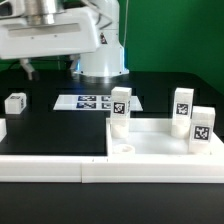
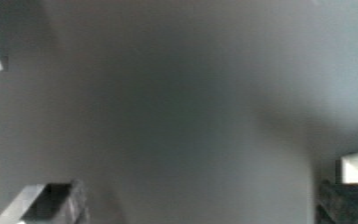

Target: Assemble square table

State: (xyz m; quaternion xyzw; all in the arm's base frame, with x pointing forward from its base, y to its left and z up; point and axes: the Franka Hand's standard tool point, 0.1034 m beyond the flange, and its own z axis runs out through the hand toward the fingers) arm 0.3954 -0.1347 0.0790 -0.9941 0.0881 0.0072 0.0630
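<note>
A black worktop (image 1: 50, 130) fills the scene, with a green wall behind it and my white arm base standing at the back. A flat printed sheet of black-and-white tags, the marker board (image 1: 97, 102), lies on the worktop in front of that base. A long low white border wall (image 1: 45, 168) runs along the near edge.

The square tabletop (image 1: 150, 143), a white slab with a raised rim, lies flat on the exterior view's right, against the border wall; 1 round socket shows at its near corner.

I count 4 small white tagged legs fully in view. 3 stand upright at the tabletop: leg 1 (image 1: 120, 107) at its far left corner as the exterior view shows it, leg 2 (image 1: 183, 104) near its far right, leg 3 (image 1: 201, 129) toward the right edge, closer to the camera. Leg 4 (image 1: 15, 103) sits alone on the worktop, well apart on the exterior view's left.

My hand (image 1: 28, 70) hangs above the worktop near the exterior view's top left, holding nothing. The wrist view is a grey blur, but the fingers are wide apart.
</note>
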